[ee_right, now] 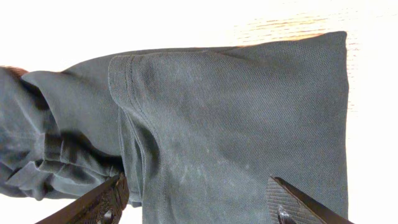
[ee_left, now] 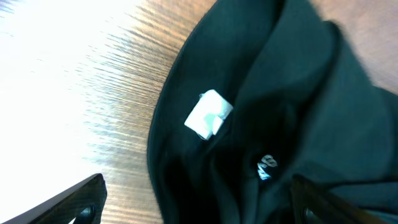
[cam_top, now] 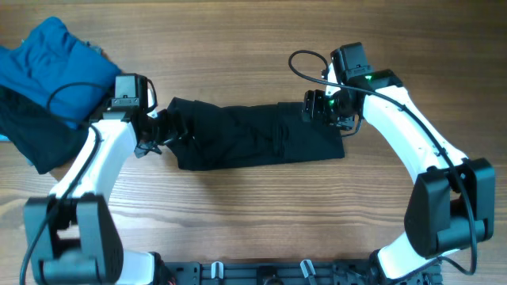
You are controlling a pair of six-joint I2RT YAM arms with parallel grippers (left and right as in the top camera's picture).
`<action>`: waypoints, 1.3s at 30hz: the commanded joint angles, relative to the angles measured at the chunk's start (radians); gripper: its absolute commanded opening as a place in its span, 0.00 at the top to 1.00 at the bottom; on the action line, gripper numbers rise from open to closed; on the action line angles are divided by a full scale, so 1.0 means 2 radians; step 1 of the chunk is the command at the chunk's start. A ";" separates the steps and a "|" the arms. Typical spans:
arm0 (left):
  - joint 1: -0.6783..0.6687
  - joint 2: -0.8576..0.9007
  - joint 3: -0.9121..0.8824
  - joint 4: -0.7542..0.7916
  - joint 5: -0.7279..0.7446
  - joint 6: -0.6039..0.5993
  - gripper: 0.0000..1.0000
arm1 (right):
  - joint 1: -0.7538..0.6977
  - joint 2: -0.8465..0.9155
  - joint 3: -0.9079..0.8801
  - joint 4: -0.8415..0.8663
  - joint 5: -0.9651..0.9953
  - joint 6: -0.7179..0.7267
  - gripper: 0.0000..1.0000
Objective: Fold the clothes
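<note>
Clothes [cam_top: 253,134] lie as a long black strip on the surface [cam_top: 253,222], stretched between my two sets of jaws. I see the left jaws apart, with the white tag [ee_left: 209,114] and logo [ee_left: 266,167] between them. Right jaws are apart too, straddling the opposite end.

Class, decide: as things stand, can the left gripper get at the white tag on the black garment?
Probably yes. The white tag lies uncovered on the black garment, just ahead of the open left gripper, with nothing across it.
</note>
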 commanded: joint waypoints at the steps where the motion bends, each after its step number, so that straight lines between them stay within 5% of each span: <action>1: -0.001 0.055 0.005 0.022 0.094 0.030 0.05 | 0.001 -0.010 0.009 -0.002 0.017 -0.007 0.24; 7: -0.001 0.126 0.005 0.058 0.160 0.047 0.08 | 0.001 -0.010 0.009 -0.006 0.022 -0.008 0.23; 10: 0.000 0.127 0.005 0.058 0.158 0.047 0.41 | 0.001 -0.010 0.009 -0.009 0.022 -0.009 0.23; 12: 0.001 0.127 0.005 0.058 0.148 0.047 0.81 | 0.001 -0.010 0.009 -0.013 0.023 -0.009 0.23; 14: 0.002 0.123 0.008 0.050 0.117 0.047 0.96 | 0.001 -0.010 0.009 -0.019 0.047 -0.009 0.23; 25: 0.015 0.016 0.152 -0.127 -0.115 0.022 0.96 | -0.085 -0.010 0.009 -0.059 0.127 -0.037 0.22; 31: -0.032 0.006 0.228 -0.179 -0.011 0.004 0.96 | -0.124 -0.010 0.009 -0.077 0.127 -0.048 0.21; 39: -0.230 0.072 0.228 -0.112 0.006 -0.046 0.90 | -0.124 -0.010 0.009 -0.081 0.127 -0.050 0.21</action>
